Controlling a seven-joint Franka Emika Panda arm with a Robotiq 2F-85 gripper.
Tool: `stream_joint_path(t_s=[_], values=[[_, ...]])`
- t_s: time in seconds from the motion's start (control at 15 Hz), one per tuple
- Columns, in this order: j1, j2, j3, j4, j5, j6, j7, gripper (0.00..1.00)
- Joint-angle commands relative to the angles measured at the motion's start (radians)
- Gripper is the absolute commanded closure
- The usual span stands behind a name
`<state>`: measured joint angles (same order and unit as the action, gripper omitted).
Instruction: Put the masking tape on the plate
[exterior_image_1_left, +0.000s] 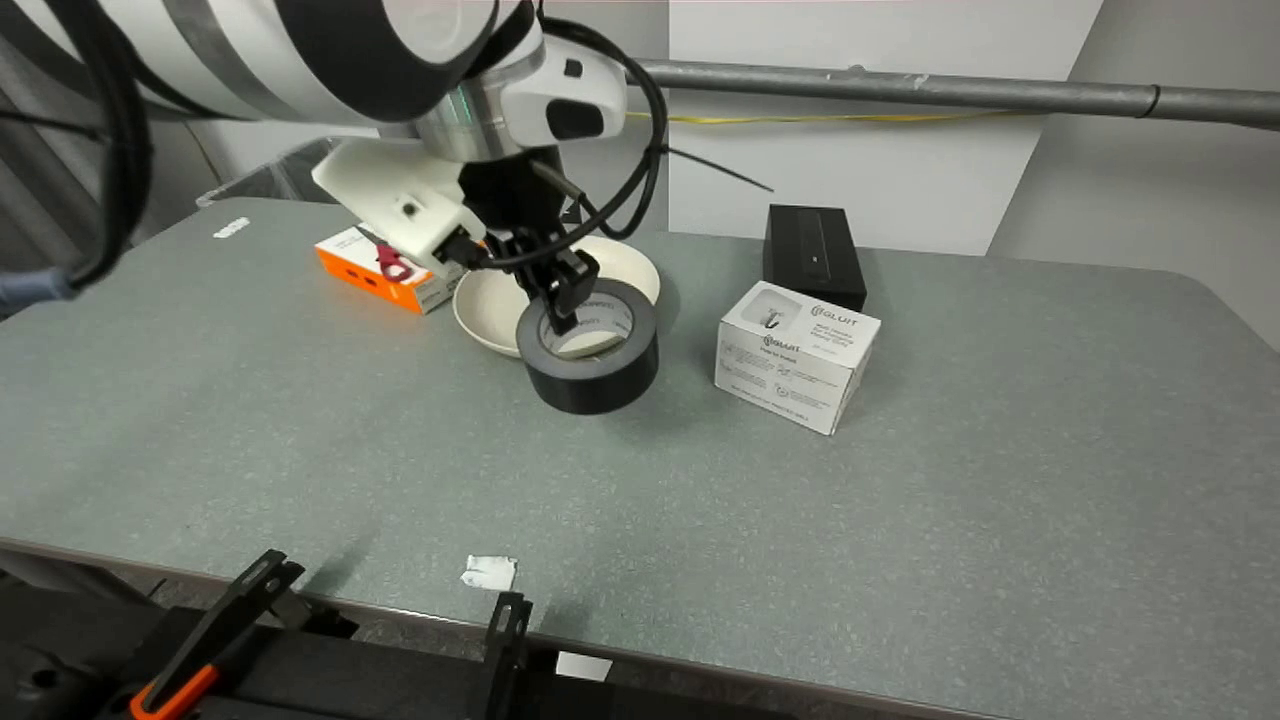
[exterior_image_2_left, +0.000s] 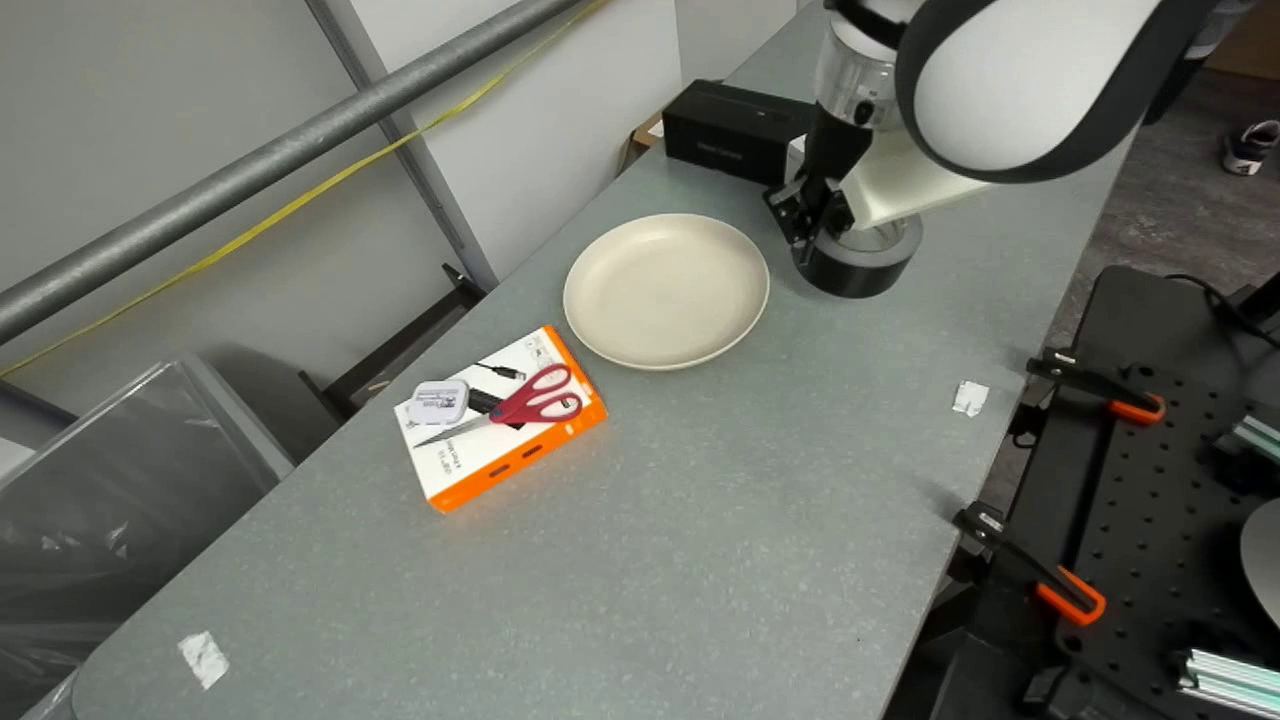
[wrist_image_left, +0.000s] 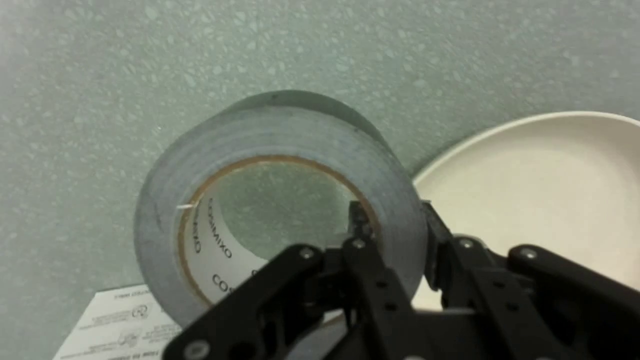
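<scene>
The masking tape is a thick black roll with a grey face and a hollow centre. It shows in both exterior views (exterior_image_1_left: 590, 388) (exterior_image_2_left: 853, 272) and large in the wrist view (wrist_image_left: 280, 132). My gripper (exterior_image_1_left: 562, 300) is shut on the roll's wall, one finger inside the ring and one outside, as the wrist view (wrist_image_left: 395, 220) shows. The roll hangs level above the table, beside the plate. The cream plate (exterior_image_2_left: 665, 290) lies flat and bare. It is partly hidden behind the arm and tape in an exterior view (exterior_image_1_left: 488, 310) and sits at the right of the wrist view (wrist_image_left: 540, 185).
A white box (exterior_image_1_left: 785, 365) and a black box (exterior_image_1_left: 815, 255) stand on the table near the tape. An orange and white box (exterior_image_2_left: 500, 465) with red scissors (exterior_image_2_left: 540, 395) on it lies beside the plate. A metal pipe (exterior_image_1_left: 900, 90) runs along the wall.
</scene>
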<state>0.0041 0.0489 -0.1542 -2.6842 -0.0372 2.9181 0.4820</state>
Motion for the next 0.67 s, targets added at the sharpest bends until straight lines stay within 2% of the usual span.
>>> stream_joint_path(t_s=[0.0,0.33,0.4,0.47,0.6], values=[[-0.023,-0.019,0.026,0.001,0.012,-0.007,-0.015,0.74],[-0.017,0.009,0.019,-0.005,0.010,-0.007,-0.013,0.74],[-0.016,0.011,0.019,-0.004,0.010,-0.007,-0.013,0.94],[-0.019,0.004,0.049,0.013,0.117,-0.004,-0.073,0.94],[-0.011,0.031,0.071,0.074,0.188,0.032,-0.066,0.94]])
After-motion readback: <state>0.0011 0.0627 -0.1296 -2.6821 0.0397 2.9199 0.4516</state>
